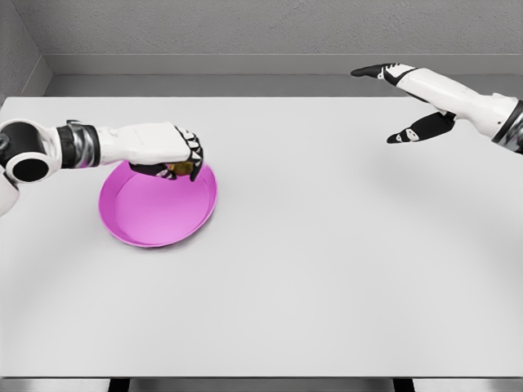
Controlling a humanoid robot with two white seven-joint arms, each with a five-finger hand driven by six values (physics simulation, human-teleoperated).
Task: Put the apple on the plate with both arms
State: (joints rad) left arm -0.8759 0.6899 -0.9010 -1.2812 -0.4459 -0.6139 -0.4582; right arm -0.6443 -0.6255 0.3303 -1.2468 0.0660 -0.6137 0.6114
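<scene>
Apple (181, 168) gripped by left robot hand (176, 153) over pink plate (147, 216); right robot hand (409, 102) released, fingers spread.

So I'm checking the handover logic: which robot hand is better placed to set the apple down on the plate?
The left robot hand: it is curled around the apple above the pink plate's far rim. The right robot hand is open, far off to the right.

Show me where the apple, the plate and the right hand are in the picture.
apple (181, 168): head view, yellowish patch visible under the fingers.
plate (151, 214): head view, bare pink floor.
right hand (409, 106): head view, middle of the open hand.
</scene>
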